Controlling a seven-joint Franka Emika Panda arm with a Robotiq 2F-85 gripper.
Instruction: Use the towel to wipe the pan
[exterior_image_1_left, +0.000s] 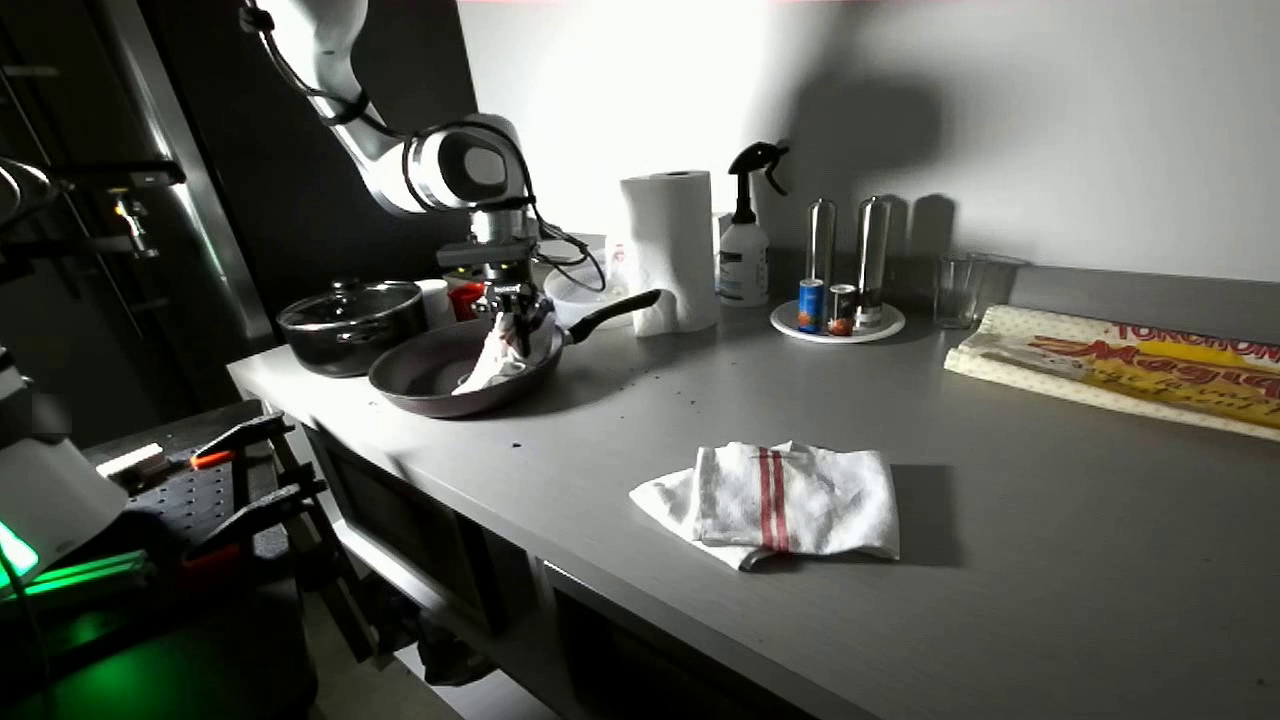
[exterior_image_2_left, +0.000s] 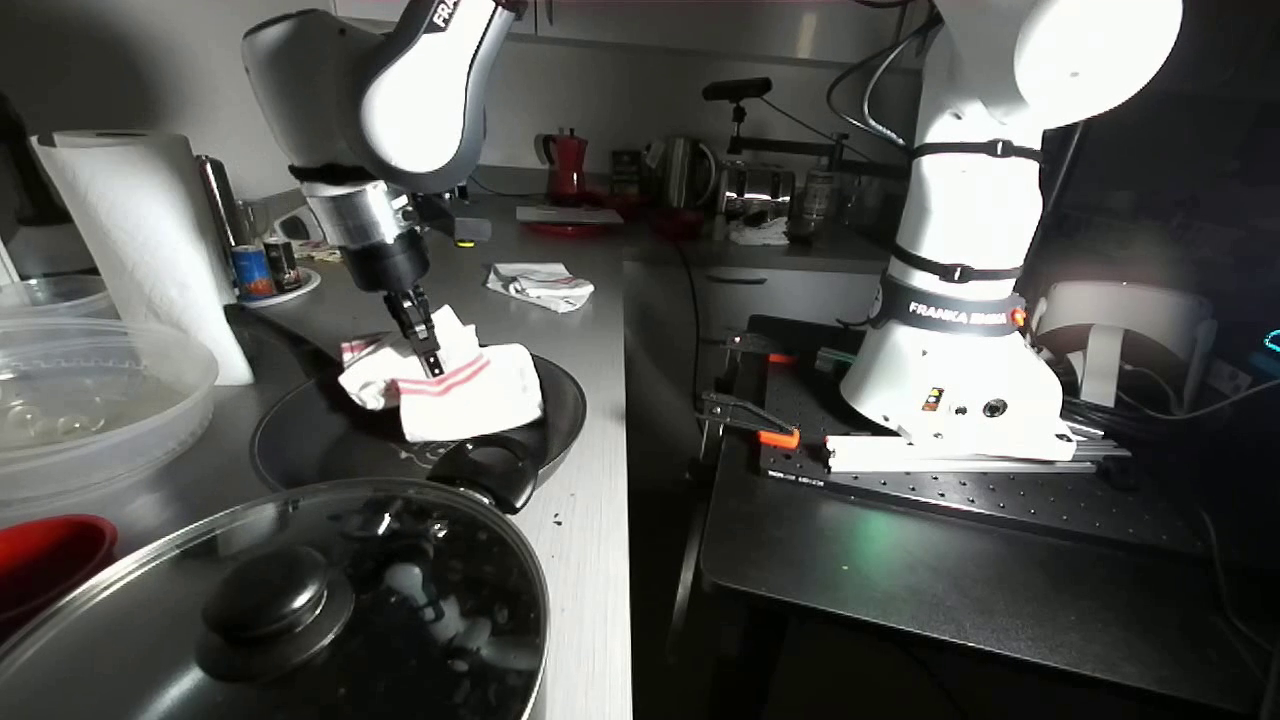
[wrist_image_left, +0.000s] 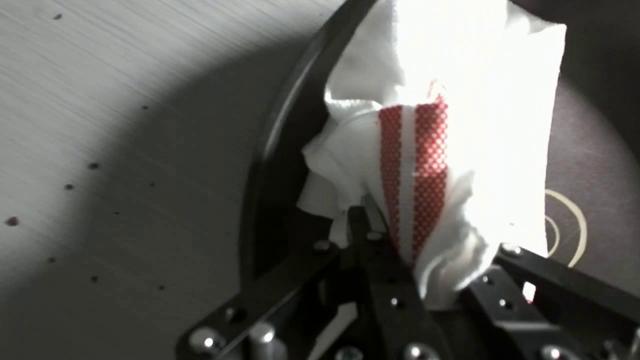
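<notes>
Resting inside the pan (exterior_image_2_left: 315, 435), left of center in an exterior view, was the towel (exterior_image_2_left: 470, 400), and the hand (exterior_image_2_left: 430, 358) had it pinched, a bunched fold of white cloth caught in its grip! Over to the wrist view: red stripes ran down the towel near mid-frame, the pan's rim curving past on their left. And outward from there, a lidded pot (exterior_image_1_left: 345, 345) stood just beside the pan, on the left of an exterior view, while the pan's handle (exterior_image_1_left: 615, 314) angled rightward, toward an upright paper roll (exterior_image_1_left: 665, 255). Next to the roll, upper middle of that frame, stood a spray bottle (exterior_image_1_left: 743, 265); then came a white plate (exterior_image_1_left: 783, 321) with two small cans (exterior_image_1_left: 811, 307) and two tall tubes (exterior_image_1_left: 821, 245) on it. Lower down, just right of center, a second red-striped cloth (exterior_image_1_left: 830, 500) lay on the table (exterior_image_1_left: 1050, 580), well apart from the pan.
</notes>
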